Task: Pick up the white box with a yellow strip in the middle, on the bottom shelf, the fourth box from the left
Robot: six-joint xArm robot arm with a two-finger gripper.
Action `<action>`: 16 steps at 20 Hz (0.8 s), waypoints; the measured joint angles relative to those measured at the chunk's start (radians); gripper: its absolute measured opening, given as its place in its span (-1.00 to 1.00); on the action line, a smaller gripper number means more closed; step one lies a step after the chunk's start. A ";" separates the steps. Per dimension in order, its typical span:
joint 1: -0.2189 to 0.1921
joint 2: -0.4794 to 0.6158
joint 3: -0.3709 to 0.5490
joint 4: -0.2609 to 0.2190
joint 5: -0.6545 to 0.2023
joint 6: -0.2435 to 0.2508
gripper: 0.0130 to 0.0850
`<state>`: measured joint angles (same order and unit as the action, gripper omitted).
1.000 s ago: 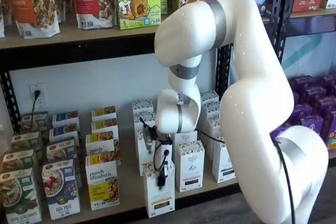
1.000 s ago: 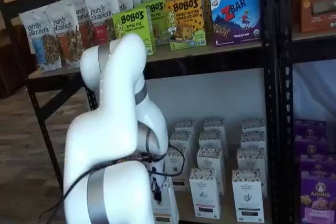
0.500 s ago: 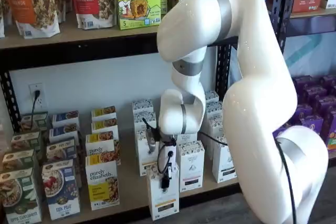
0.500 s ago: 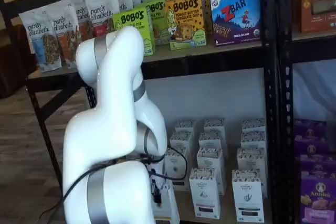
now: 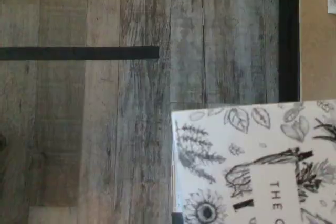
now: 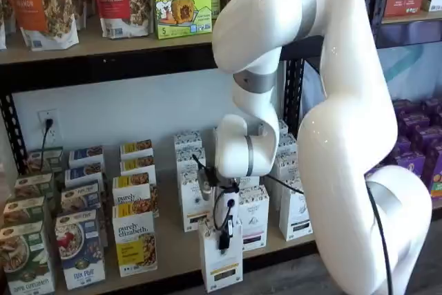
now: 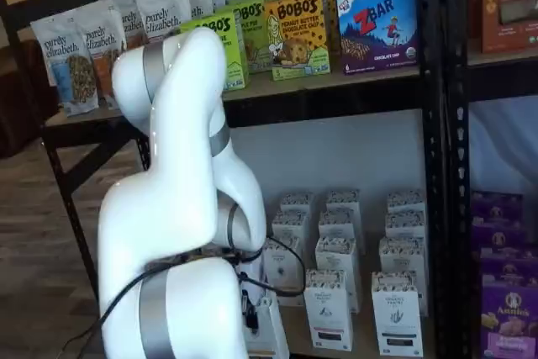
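My gripper is shut on the white box, a tall narrow carton with a speckled top and a yellow band low on its front. It holds the box upright in front of the bottom shelf, past the front row of cartons. In a shelf view one black finger lies across the box's front face. The gripper and the box also show low down, mostly behind the arm. The wrist view shows the box's top with drawn plants over the wooden floor.
More white cartons stand in rows beside and behind the held box. Purely elizabeth boxes and cereal boxes stand to the left, purple boxes to the right. A black upright rises behind the arm.
The gripper has moved the white box, already out past the shelf's front row, a little to the right. The arm's upper joints have risen.
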<state>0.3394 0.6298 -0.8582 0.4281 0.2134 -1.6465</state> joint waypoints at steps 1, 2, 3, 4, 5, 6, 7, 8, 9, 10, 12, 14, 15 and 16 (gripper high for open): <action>0.002 -0.017 0.019 0.011 -0.009 -0.009 0.00; 0.003 -0.033 0.037 0.017 -0.016 -0.015 0.00; 0.003 -0.044 0.049 0.020 -0.021 -0.017 0.00; 0.003 -0.057 0.061 0.017 -0.022 -0.014 0.00; 0.000 -0.071 0.075 0.000 -0.022 0.000 0.00; -0.006 -0.095 0.097 -0.042 -0.023 0.035 0.00; -0.009 -0.107 0.107 -0.065 -0.022 0.055 0.00; -0.013 -0.119 0.118 -0.091 -0.019 0.077 0.00; -0.016 -0.134 0.129 -0.111 -0.016 0.093 0.00; -0.019 -0.150 0.141 -0.125 -0.013 0.104 0.00; -0.025 -0.183 0.164 -0.143 -0.006 0.116 0.00; -0.038 -0.227 0.192 -0.179 0.003 0.140 0.00; -0.045 -0.245 0.203 -0.194 0.010 0.148 0.00; -0.050 -0.260 0.211 -0.201 0.018 0.151 0.00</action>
<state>0.2895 0.3694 -0.6468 0.2272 0.2318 -1.4957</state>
